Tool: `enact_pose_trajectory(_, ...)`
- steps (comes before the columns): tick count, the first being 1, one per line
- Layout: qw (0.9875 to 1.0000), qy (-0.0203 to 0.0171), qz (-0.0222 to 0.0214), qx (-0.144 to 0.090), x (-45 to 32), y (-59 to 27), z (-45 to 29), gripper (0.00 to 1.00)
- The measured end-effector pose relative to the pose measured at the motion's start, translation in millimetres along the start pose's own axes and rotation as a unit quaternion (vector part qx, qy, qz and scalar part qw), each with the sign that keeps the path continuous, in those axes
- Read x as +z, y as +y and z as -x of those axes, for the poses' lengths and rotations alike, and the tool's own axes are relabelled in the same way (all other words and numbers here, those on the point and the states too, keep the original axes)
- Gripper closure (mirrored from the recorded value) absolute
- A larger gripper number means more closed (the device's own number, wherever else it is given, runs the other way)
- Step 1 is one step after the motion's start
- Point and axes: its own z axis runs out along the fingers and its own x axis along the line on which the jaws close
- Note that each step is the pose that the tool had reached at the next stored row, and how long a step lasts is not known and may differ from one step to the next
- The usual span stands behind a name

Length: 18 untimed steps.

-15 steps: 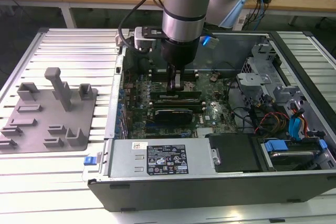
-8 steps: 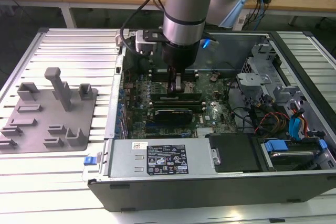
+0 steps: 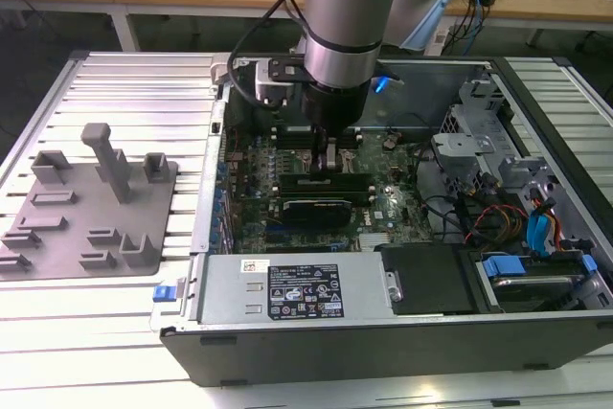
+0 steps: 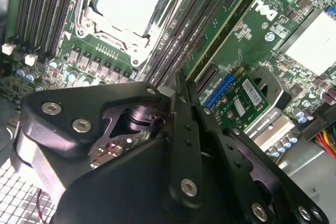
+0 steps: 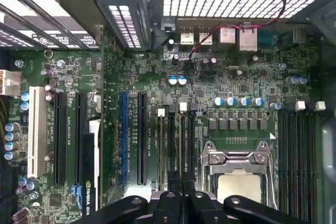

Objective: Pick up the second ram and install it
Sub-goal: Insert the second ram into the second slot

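The second ram (image 4: 223,27), a long green stick, stands on edge in a memory slot of the motherboard (image 3: 393,203) inside the open computer case. It lies beside the processor socket (image 5: 239,182). My gripper (image 3: 330,162) reaches straight down onto the stick's middle. Its two black fingers are pressed close together over the stick's top edge in both wrist views, gripper (image 4: 181,88) and gripper (image 5: 181,184). The stick (image 3: 297,182) runs out on both sides of the fingers. In the first wrist view its thin edge (image 5: 181,135) runs away from the fingertips, and the part under the fingers is hidden.
A grey plate of plastic holder blocks (image 3: 91,203) lies on the ribbed table at the exterior view's left. Inside the case are a black card (image 3: 316,208), the power supply (image 3: 297,294) along the front wall, and a drive cage with cables (image 3: 536,217) at the exterior view's right.
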Motion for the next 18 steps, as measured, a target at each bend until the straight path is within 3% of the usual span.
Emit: enact_pose_trajectory(18, 1.0, -0.0029, -0.0004, 0.002, 9.4, -1.0, 2.5, 0.91)
